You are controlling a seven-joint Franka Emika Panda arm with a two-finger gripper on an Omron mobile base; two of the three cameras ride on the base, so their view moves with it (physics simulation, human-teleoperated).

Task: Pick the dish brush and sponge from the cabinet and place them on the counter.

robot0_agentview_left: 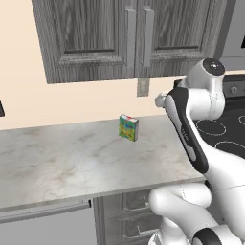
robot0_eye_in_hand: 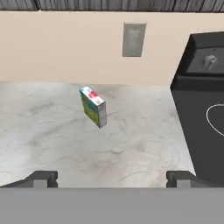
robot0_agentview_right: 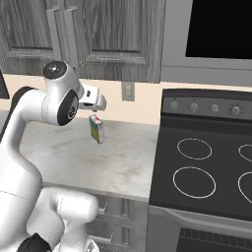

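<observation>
Gripper: the gripper shows at the bottom of the hand view as two small dark fingertips, one near each side, far apart from each other; the fingers stand wide and nothing lies between them. It hangs above the counter, pointed forward and down at the slab and the back wall.
Arm: the white arm rises at the counter's front edge, its upper joint level with the bottom of the wall cabinet; in the right base view the hand end sits above and just left of the box.
Counter: the counter is a pale marble-patterned slab with faint veins, running from the left up to the stove.
Box: a multicoloured green-yellow box with a white and red top stands upright on the counter, toward the back, turned at an angle to the wall; it is apart from the gripper.
Drawers: dark grey drawer fronts sit under the counter's front edge.
Stovetop: the black stovetop with white ring burners adjoins the counter's right end; its knob panel rises at the back.
Wall: a beige wall with a grey outlet plate above the counter, behind the box.
Cabinet: the cabinet hangs over the counter, both panelled doors closed, long grey bar handles side by side at the middle.
Dish brush and sponge: cannot tell where they are; the cabinet doors hide its inside.
</observation>
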